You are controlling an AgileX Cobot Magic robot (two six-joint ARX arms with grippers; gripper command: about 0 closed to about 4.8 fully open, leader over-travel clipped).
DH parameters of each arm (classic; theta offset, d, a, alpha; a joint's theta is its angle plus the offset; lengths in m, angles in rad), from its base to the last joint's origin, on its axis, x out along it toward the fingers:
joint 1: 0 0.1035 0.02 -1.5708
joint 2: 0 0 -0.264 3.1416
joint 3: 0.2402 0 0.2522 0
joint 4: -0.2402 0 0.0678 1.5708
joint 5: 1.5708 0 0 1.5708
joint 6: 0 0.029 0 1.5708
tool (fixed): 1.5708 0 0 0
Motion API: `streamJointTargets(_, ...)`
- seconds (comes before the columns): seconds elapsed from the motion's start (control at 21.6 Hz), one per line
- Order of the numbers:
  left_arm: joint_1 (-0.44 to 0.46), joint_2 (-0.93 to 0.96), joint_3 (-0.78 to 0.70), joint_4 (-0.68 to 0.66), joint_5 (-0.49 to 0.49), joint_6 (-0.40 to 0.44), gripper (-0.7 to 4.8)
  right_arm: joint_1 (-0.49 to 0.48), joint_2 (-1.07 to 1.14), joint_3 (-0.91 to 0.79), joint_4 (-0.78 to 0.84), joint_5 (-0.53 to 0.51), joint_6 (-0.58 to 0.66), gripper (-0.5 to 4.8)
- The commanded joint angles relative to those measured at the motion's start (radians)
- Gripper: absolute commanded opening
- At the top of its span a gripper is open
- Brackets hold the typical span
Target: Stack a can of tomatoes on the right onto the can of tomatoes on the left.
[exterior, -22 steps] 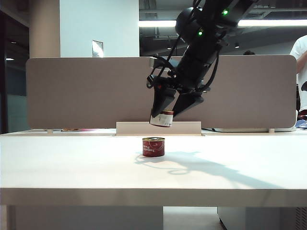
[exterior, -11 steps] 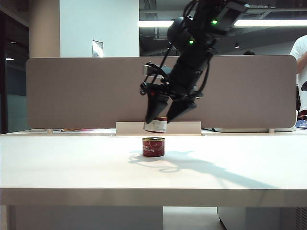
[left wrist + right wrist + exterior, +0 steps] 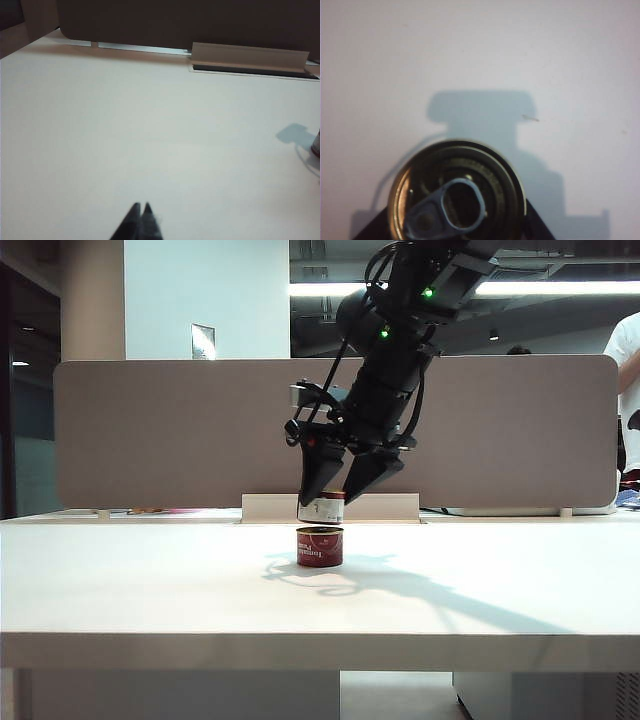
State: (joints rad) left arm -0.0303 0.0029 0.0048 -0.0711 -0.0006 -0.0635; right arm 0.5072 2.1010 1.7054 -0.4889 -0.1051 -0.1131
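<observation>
A red can of tomatoes (image 3: 320, 546) stands upright on the white table (image 3: 150, 580), near its middle. Just above it, slightly tilted and apart from it, hangs a second can of tomatoes (image 3: 322, 508). My right gripper (image 3: 331, 498) points down and is shut on this can. In the right wrist view the held can's pull-tab lid (image 3: 457, 192) fills the space between the dark fingers (image 3: 539, 227) of the right gripper (image 3: 455, 231) and hides the can below. My left gripper (image 3: 141, 207) is shut and empty, low over bare table, far from the standing can (image 3: 316, 142).
A grey partition (image 3: 150, 430) runs along the table's back edge, with a low white cable box (image 3: 270, 507) in front of it behind the cans. A person in white (image 3: 625, 350) stands at the far right behind the partition.
My right arm has carried the held can leftward and down. It hung up and to the right of the standing can, and now hangs just above it. The left gripper has not moved.
</observation>
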Motion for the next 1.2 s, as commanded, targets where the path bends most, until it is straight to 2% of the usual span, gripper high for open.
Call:
streamJointTargets(0.05, 0.001, 0.001, 0.005, 0.010, 0.001, 0.004, -0.06, 0.002, -0.007, 0.006, 0.023, 0.003, 0.000, 1.97)
streamJointTargets(0.97, 0.001, 0.001, 0.005, 0.010, 0.001, 0.004, -0.06, 0.003, 0.028, 0.006, 0.011, 0.003, -0.012, 1.98)
streamJointTargets(1.16, 0.001, 0.001, 0.005, 0.010, 0.001, 0.004, -0.06, 0.003, 0.028, 0.015, 0.003, 0.029, -0.023, 2.42)
streamJointTargets(1.2, 0.001, 0.001, 0.005, 0.010, 0.001, 0.004, -0.06, 0.003, 0.027, 0.017, 0.003, 0.029, -0.023, 2.67)
